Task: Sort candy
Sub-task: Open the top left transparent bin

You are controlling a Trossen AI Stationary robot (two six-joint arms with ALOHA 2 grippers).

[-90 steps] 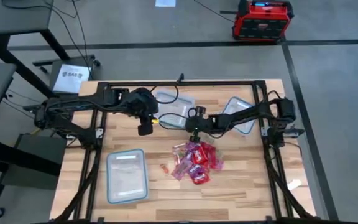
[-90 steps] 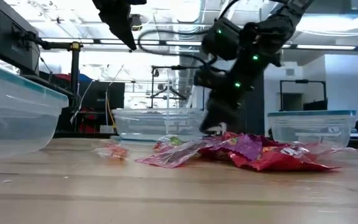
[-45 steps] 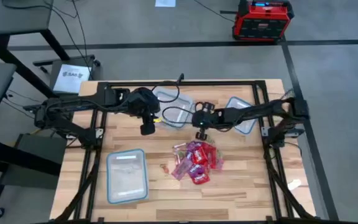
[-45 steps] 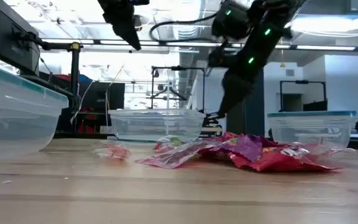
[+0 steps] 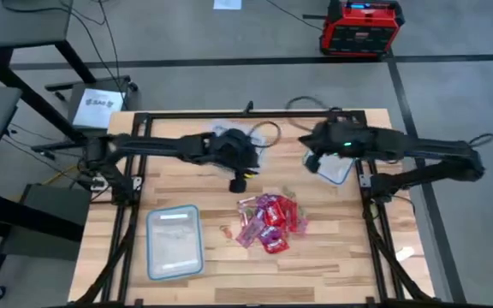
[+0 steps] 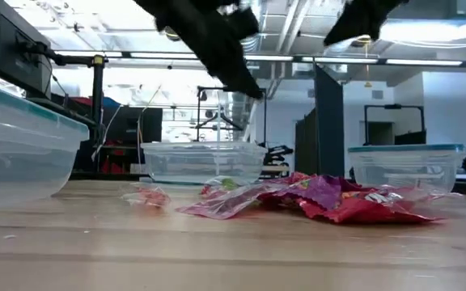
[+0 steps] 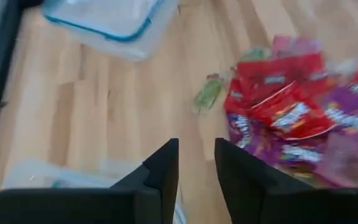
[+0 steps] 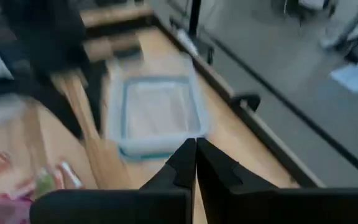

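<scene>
Near the middle of the tabletop (image 5: 315, 248): candy (image 5: 270, 222), one loose heap of shiny red, pink and purple flat packets, unsorted. One small stray piece (image 5: 226, 232) lies just beside the heap, toward the near box.

Boxes, clear plastic with bluish rims, three in all. Near-left box (image 5: 175, 241): sits left of the heap, looks empty. Far-middle box (image 6: 203, 162): partly covered by the left arm from above, nothing coloured visible inside from table height. Far-right box (image 5: 333, 164): under the right arm, contents cannot be told.

Progress, by judgement: barely begun. Almost all the candy is in the heap; no sorted group shows in any box. Left to do: nearly every packet.

Left gripper (image 5: 239, 182): hovers above the tabletop just behind the heap, fingers (image 7: 164, 168) slightly apart, holding nothing.

Right gripper (image 8: 196, 163): raised over the far-right box, fingers closed together; nothing visible between them.

Surface: pale wooden planks with a black frame around the edge.

Room: grey floor, a red and black case (image 5: 361, 27) beyond the table, a dark desk at the left, workshop fittings and ceiling lights behind.
</scene>
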